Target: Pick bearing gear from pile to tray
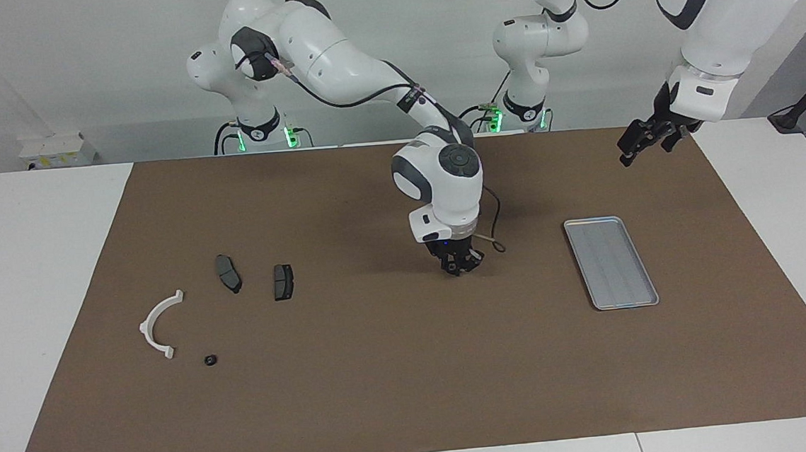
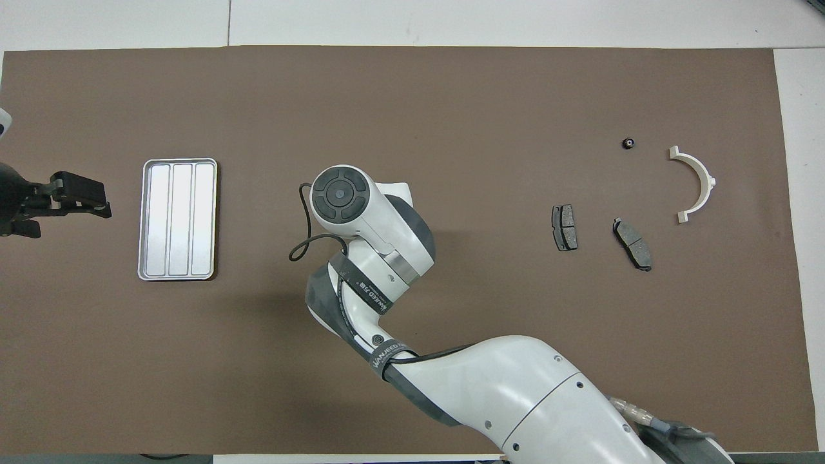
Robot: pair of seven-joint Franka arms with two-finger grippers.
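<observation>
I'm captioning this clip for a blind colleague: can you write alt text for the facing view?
The right gripper hangs low over the bare brown mat, midway between the empty tray and the pile: two brake pads, a white bracket and a small black round piece. The left gripper waits, open, raised above the mat's edge.

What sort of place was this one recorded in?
Probably a robotics lab bench: two white arms at a table with a brown mat, a metal tray and loose brake pads.
</observation>
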